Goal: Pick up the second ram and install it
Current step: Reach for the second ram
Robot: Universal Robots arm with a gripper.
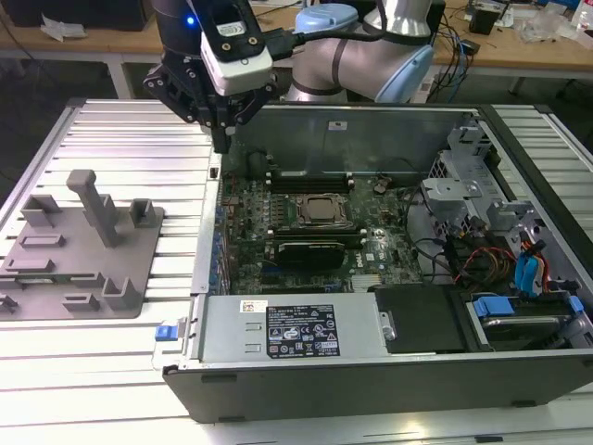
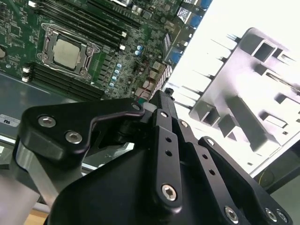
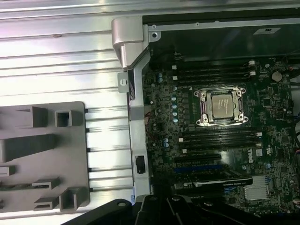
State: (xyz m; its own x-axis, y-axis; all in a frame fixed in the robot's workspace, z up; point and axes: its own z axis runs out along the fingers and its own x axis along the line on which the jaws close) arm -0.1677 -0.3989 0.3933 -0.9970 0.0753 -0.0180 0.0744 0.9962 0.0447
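My gripper point(image 1: 222, 141) hangs above the open computer case's wall on the exterior view's left, between the grey plastic tray point(image 1: 139, 222) and the motherboard. In the second wrist view its black fingers point(image 2: 163, 93) meet at the tips with nothing seen between them. The second ram is out of view. The tray point(image 3: 70, 154) carries raised blocks and no green stick. On the board, the silver-topped processor point(image 1: 321, 211) point(image 3: 223, 105) sits between rows of long dark memory slots point(image 3: 213, 71) point(image 1: 310, 181). I cannot tell what those slots hold.
The case point(image 1: 208, 278) lies open on a slatted aluminium table point(image 1: 120, 139). A labelled power supply point(image 1: 296, 329) fills its front. A drive cage with blue tabs and cables point(image 1: 519, 278) stands at the exterior view's right. A black card point(image 3: 220, 185) lies in front of the slots.
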